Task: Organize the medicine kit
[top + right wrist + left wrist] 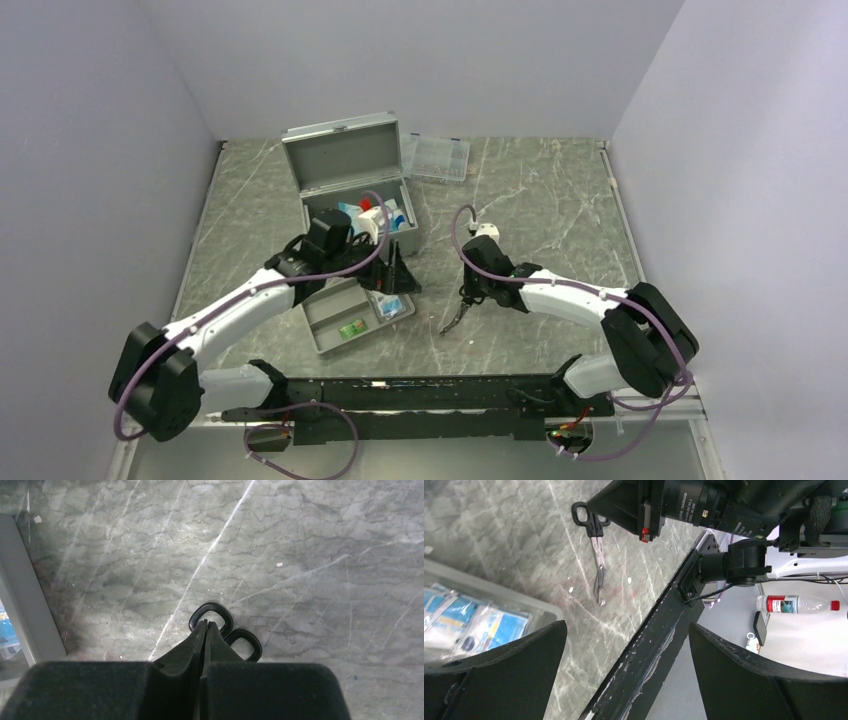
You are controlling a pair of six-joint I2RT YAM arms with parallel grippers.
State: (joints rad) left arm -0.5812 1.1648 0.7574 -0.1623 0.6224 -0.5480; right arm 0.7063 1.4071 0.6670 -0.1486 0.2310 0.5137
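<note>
The medicine kit (345, 160) is a grey metal box with its lid up at the back left; several boxes and packets lie inside. Black-handled scissors (454, 318) lie on the marble in front of the right arm; they also show in the left wrist view (597, 565). My right gripper (467, 297) is shut, its tips at the scissors' handle rings (214, 611). My left gripper (393, 276) is open and empty, just above the right end of the shallow grey tray (322, 338), whose rim (499, 592) shows beside blue packets (474, 625).
A flat clear plastic compartment case (436, 157) lies right of the kit at the back. The tray holds a green packet (351, 329). The black front rail (649, 645) marks the table's near edge. Walls close in the left, back and right sides.
</note>
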